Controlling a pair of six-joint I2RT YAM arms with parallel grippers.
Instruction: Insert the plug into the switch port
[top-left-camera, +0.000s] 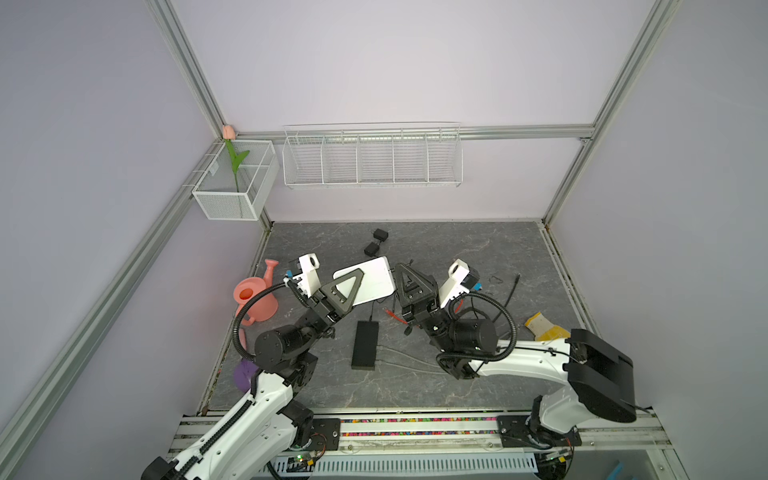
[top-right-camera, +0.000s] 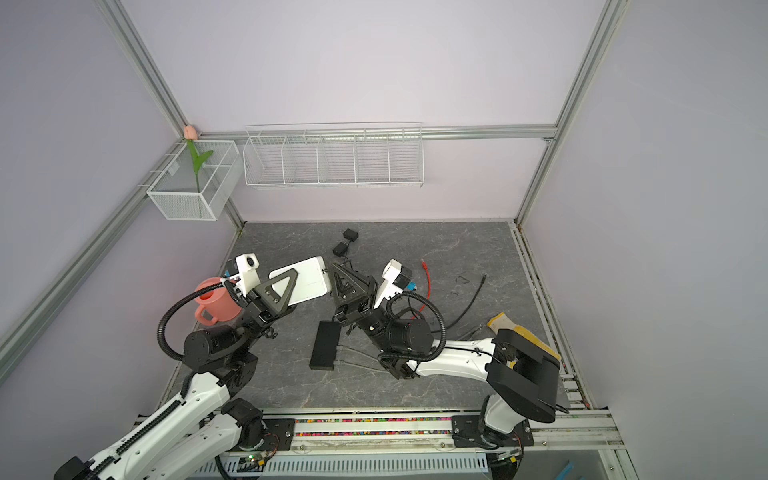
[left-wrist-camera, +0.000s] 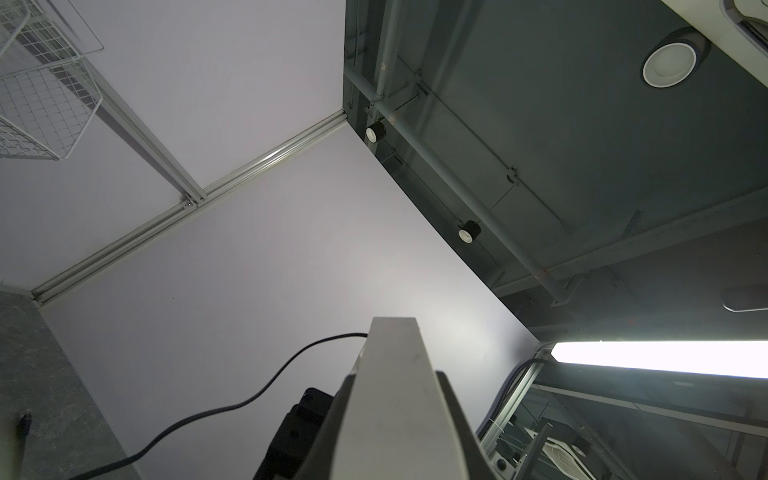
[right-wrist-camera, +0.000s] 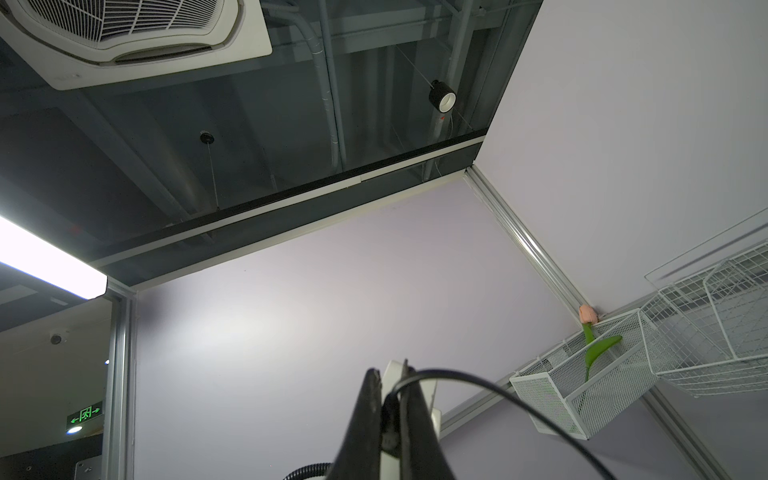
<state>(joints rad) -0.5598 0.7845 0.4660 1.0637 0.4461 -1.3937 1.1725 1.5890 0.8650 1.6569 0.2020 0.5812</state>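
overhead, in both top views: left gripper (top-left-camera: 354, 277) grips the switch (top-left-camera: 376, 277), tilted above the table (top-left-camera: 457, 249); right gripper (top-left-camera: 401, 269) at its edge. left wrist: switch (left-wrist-camera: 390, 395) wedged between fingers (left-wrist-camera: 451, 399). right wrist: fingers (right-wrist-camera: 365, 415) pinched on the plug (right-wrist-camera: 389, 411), cable (right-wrist-camera: 498, 388) looping off.

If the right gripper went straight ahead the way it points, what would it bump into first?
Probably the white flat rectangular switch box that the left gripper holds up: its edge shows just beyond the right gripper, shut on a thin black cable. The gap is unclear.
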